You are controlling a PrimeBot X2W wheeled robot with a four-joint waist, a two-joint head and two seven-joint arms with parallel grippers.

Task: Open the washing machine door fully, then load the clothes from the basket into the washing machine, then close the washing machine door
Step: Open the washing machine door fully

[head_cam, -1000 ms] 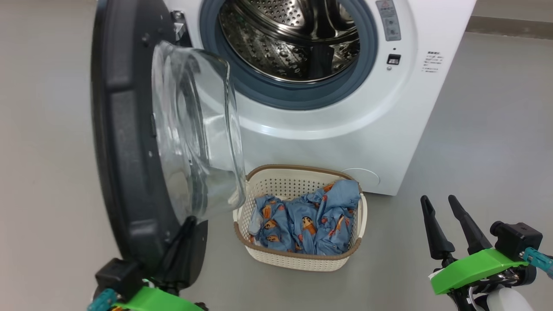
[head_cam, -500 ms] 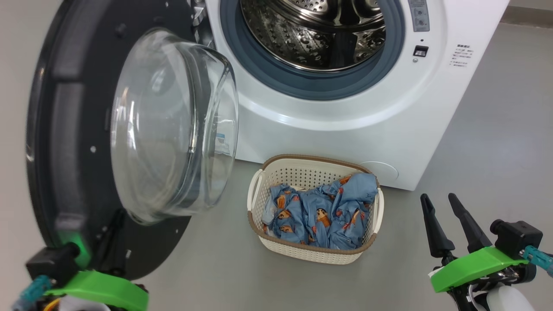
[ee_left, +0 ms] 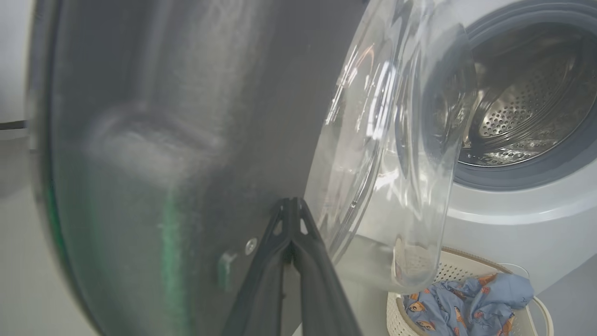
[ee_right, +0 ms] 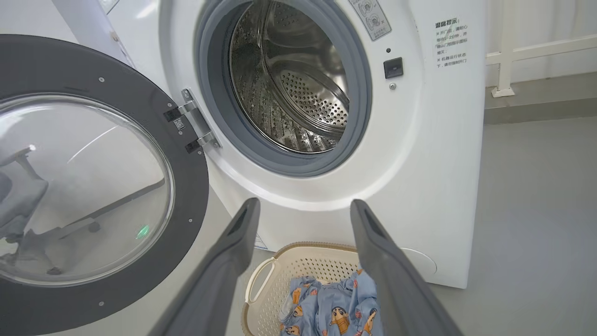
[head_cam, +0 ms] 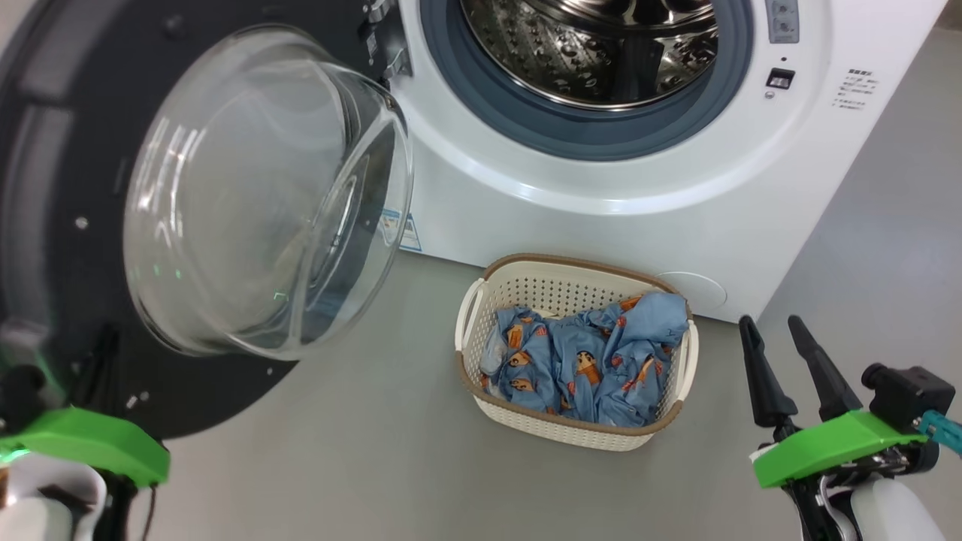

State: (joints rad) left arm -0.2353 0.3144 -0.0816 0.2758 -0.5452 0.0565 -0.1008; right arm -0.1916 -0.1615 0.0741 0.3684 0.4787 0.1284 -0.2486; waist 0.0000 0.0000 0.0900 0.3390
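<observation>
Door-opening step, near its end: the left pincer (ee_left: 291, 205), fingers pressed together, leans on the washing machine door (head_cam: 45, 150) swung wide; next the wide-spread right pincer (head_cam: 768, 321) should reach the clothes (head_cam: 594, 361) in the basket (head_cam: 571, 261) before the washing machine (head_cam: 601, 195)

Top centre and right of the frame: washing machine (head_cam: 601, 218). Left, swung out before it: washing machine door (head_cam: 45, 150). Lower centre, on the floor (head_cam: 338, 451) before the machine: basket (head_cam: 571, 261), clothes (head_cam: 594, 361) inside. Lower right, beside the basket: right hand (head_cam: 768, 321). Against the door's lower part: left hand (ee_left: 290, 205).
</observation>
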